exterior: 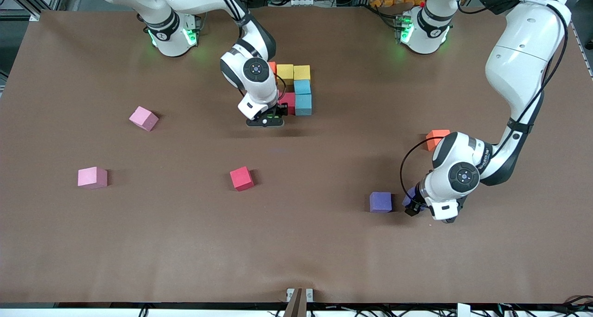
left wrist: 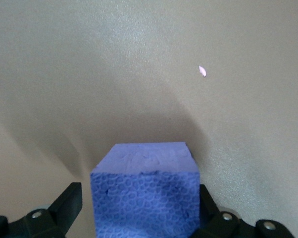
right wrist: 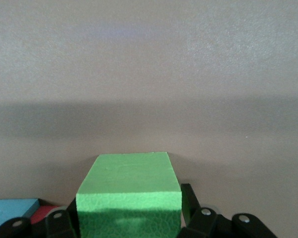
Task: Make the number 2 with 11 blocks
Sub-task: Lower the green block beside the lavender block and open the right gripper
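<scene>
Right now your right end effector (exterior: 268, 118) sits low at the partly built number 2 (exterior: 295, 88), a green block (right wrist: 129, 193) between its fingers (right wrist: 190, 198); you cannot tell whether they pinch it. Red and light blue blocks lie just beside it. Your left end effector (exterior: 413, 205) is spread around a purple block (left wrist: 145, 196) on the worktop (exterior: 296, 252), another purple block (exterior: 381, 201) near it.
</scene>
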Robot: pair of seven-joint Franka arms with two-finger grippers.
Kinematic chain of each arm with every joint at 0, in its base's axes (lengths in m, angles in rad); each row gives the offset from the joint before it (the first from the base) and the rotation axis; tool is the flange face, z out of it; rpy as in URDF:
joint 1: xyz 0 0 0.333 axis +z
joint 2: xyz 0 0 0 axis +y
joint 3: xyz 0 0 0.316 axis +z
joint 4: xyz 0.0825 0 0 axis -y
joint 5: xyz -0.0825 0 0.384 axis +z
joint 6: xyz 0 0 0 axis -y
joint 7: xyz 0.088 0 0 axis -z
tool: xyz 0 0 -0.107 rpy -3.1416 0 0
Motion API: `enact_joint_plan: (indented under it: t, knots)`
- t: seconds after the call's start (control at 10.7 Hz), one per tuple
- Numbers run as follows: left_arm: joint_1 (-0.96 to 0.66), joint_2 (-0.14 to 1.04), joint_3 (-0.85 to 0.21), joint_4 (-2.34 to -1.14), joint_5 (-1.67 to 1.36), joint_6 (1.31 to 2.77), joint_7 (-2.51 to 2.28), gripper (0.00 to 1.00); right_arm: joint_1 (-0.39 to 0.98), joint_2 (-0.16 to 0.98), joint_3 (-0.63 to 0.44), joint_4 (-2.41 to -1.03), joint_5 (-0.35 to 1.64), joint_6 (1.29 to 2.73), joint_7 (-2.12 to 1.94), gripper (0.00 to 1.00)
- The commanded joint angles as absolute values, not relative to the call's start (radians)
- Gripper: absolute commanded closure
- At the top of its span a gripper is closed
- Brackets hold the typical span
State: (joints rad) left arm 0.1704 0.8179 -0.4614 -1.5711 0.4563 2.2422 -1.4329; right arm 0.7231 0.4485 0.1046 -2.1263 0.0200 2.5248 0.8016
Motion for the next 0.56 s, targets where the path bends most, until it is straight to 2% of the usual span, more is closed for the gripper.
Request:
enact_joint_plan:
  t: [0.0, 0.47]
  knots:
    - [0.167, 0.815, -0.453, -1.569, 0.499, 2.247, -1.437, 0.0, 0.709, 0.423, 0.109, -2.134, 0.035, 2.516, 0.799, 0.13]
    - [0.167, 0.815, -0.431, -1.569, 0.503, 2.247, -1.437, 0.0, 0.701, 0.403, 0.109, -2.135, 0.035, 2.513, 0.799, 0.07]
